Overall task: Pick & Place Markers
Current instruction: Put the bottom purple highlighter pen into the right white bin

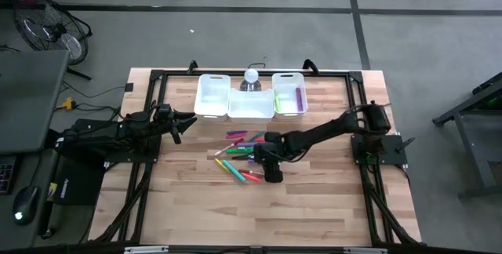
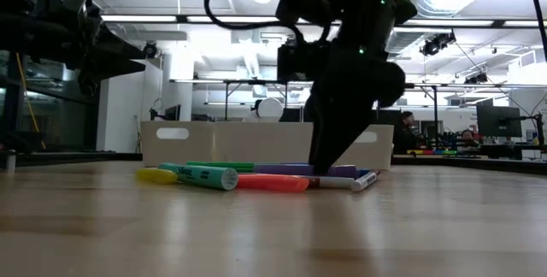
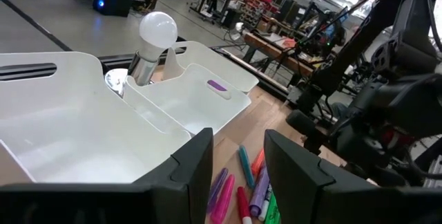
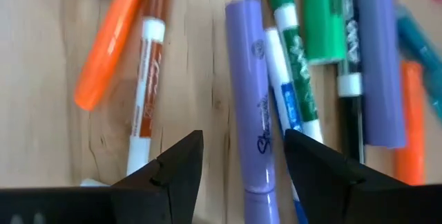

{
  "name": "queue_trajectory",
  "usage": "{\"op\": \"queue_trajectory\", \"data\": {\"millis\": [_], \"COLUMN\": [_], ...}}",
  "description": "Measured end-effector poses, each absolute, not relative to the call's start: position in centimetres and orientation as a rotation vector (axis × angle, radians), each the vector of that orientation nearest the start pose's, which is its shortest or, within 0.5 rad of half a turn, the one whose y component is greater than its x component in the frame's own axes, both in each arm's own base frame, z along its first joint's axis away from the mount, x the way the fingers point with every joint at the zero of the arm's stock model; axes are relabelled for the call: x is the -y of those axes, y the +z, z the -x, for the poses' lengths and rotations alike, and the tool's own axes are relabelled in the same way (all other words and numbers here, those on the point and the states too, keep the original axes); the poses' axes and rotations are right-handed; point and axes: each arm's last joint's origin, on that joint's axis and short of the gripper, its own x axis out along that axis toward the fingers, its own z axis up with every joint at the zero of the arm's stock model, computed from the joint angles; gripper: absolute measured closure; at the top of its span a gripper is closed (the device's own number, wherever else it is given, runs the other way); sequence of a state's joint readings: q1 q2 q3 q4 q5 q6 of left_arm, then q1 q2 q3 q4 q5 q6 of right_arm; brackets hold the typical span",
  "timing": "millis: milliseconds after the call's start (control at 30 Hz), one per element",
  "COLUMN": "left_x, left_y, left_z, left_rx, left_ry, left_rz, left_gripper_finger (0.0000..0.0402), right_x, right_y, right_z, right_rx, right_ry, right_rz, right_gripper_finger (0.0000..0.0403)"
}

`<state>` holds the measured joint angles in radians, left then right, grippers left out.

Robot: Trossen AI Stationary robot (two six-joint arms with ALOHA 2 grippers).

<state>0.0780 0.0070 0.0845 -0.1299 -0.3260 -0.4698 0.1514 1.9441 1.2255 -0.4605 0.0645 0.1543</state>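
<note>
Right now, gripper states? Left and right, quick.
Left gripper: open, empty, waiting near the white bins.
Right gripper: open, down over the markers, straddling a purple marker, not gripping yet.

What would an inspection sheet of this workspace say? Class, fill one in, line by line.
Surface: wooden table, bare at the front.
Job's things: loose markers piled mid-table; a purple marker lies in the right white bin.
Clutter: light bulb behind the middle bin; left bin holds nothing seen.
Grippers: right claw open, low over a lilac marker in the pile; left claw open, holding nothing, facing the bins.
Cables: wires on the floor left of the table.
Surroundings: a fan on the concrete floor, desks beyond.
</note>
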Motion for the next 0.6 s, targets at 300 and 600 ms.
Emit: {"op": "queue_trajectory", "data": {"millis": [300, 600], "left_x": [-1.6, -1.6], "left_y": [17.9, 17.9], "left_z": [-9.0, -9.0], "left_rx": [0.044, 0.044], "left_ry": [0.407, 0.408], "left_rz": [0.457, 0.457], "left_gripper_finger": [0.0273, 0.0273], "right_x": [-5.7, -6.0], "right_y": [13.3, 12.4], "right_z": [-38.1, -38.3], "right_rx": [-1.141, -1.151], "right_ry": [0.003, 0.006], "right_rz": [-0.023, -0.007], "right_gripper_finger": [0.021, 0.0225]}}
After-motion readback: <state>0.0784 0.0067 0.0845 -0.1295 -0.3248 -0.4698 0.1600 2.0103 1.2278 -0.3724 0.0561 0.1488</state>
